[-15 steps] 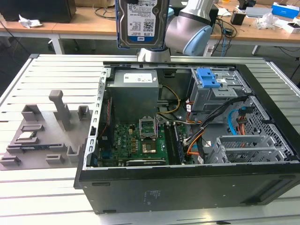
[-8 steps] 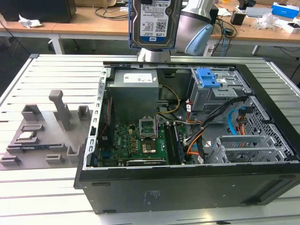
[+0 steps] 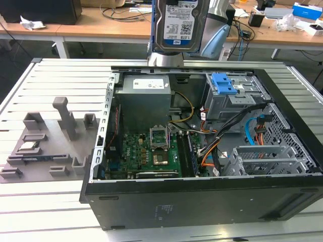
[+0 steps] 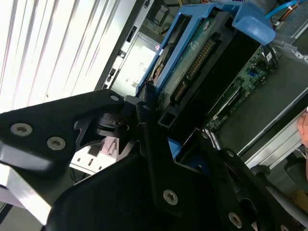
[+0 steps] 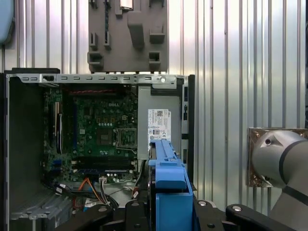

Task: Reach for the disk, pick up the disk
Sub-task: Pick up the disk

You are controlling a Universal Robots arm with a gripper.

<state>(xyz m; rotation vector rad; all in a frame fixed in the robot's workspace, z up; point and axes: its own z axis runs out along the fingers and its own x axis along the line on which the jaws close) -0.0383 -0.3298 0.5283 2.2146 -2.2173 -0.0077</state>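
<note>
The disk (image 3: 177,24) hangs upright high above the open computer case, its white-and-blue label facing the exterior view and a blue bracket along its side. In the first wrist view the disk (image 5: 166,185) appears edge-on with its blue bracket on top, clamped between the black fingers of my gripper (image 5: 166,214). The second wrist view shows the disk's (image 4: 202,53) green circuit side and blue frame, with my gripper (image 4: 161,127) shut on its near end. The disk is clear of the case and touches nothing else.
The open computer case (image 3: 202,196) lies on a slatted metal table (image 3: 60,80), with the motherboard (image 3: 146,151), the power supply (image 3: 144,98) and a blue drive-bay latch (image 3: 225,83) inside. A grey fixture plate (image 3: 45,146) with a small chip (image 3: 28,146) lies at the exterior view's left.
</note>
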